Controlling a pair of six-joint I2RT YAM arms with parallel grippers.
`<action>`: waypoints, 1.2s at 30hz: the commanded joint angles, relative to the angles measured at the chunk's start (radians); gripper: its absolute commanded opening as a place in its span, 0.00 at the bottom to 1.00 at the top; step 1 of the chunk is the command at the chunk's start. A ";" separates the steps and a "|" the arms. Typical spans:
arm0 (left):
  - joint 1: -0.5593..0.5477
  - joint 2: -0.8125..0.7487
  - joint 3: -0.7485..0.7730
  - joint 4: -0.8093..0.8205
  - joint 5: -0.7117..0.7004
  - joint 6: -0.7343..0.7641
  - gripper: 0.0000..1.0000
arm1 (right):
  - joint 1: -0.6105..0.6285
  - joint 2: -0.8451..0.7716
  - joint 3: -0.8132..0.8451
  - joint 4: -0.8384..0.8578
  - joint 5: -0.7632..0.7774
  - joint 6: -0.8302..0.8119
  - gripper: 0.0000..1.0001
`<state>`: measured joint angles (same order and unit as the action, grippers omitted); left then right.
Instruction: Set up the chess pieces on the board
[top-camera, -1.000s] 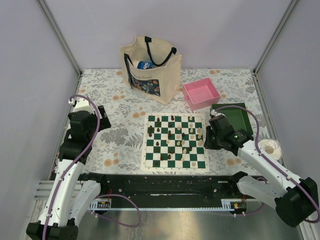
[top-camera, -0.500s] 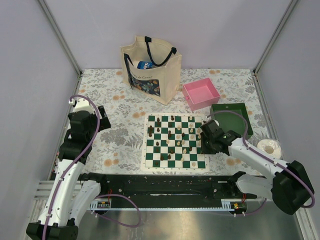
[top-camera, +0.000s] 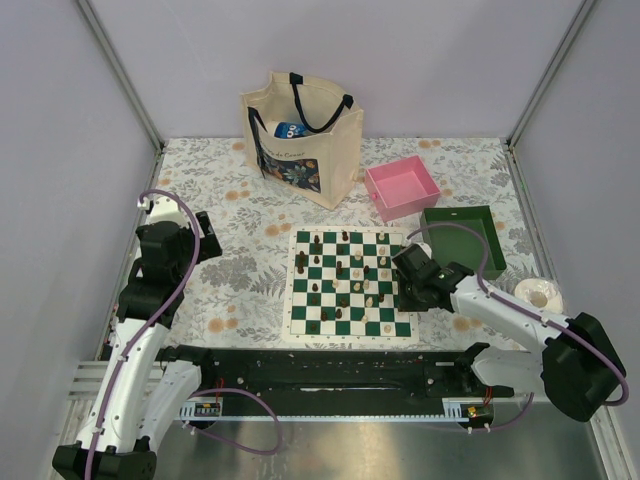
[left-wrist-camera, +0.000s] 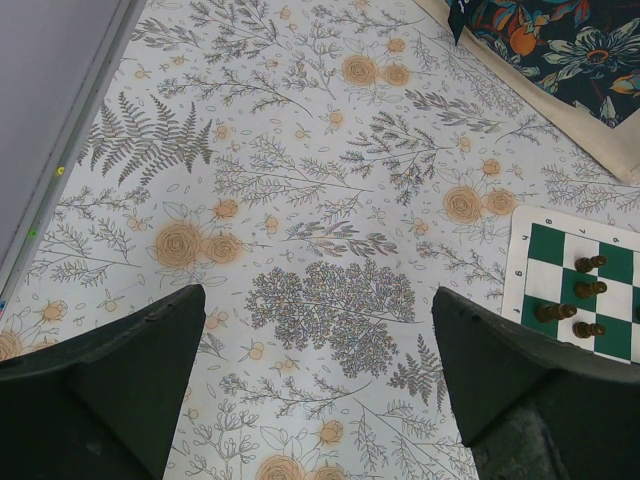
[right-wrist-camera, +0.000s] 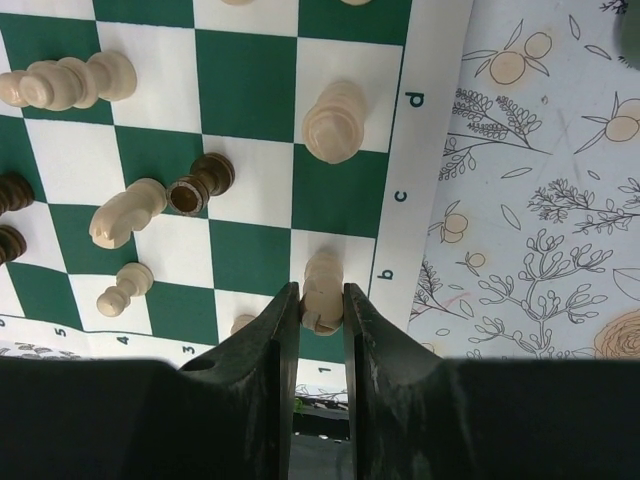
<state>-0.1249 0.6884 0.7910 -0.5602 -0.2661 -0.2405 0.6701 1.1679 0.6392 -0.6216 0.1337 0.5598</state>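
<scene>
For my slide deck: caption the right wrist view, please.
Right pincer gripping pale cream chess piece at edge of green-and-white checked board.

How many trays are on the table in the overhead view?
2. A pink tray sits beyond the board's far right corner; a green tray lies right of the board. The tote bag could hide another.

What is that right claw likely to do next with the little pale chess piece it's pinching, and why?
Probably lower it straight down onto the edge square by the letter b. The right gripper has its fingers closed on the cream piece just over that square of the board, and nothing else stands there. Whether the piece's base already touches cannot be told.
</scene>
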 joint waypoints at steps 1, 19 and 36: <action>0.007 -0.007 0.017 0.019 0.002 -0.002 0.99 | 0.017 -0.030 0.002 -0.017 0.026 0.025 0.17; 0.007 -0.006 0.016 0.020 0.004 -0.002 0.99 | 0.023 0.001 0.002 -0.006 0.044 0.020 0.38; 0.007 -0.009 0.019 0.019 0.002 -0.002 0.99 | 0.025 -0.160 -0.003 0.045 -0.019 0.051 0.46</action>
<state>-0.1230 0.6884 0.7910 -0.5602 -0.2661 -0.2405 0.6830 1.0748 0.6334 -0.6239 0.1364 0.5858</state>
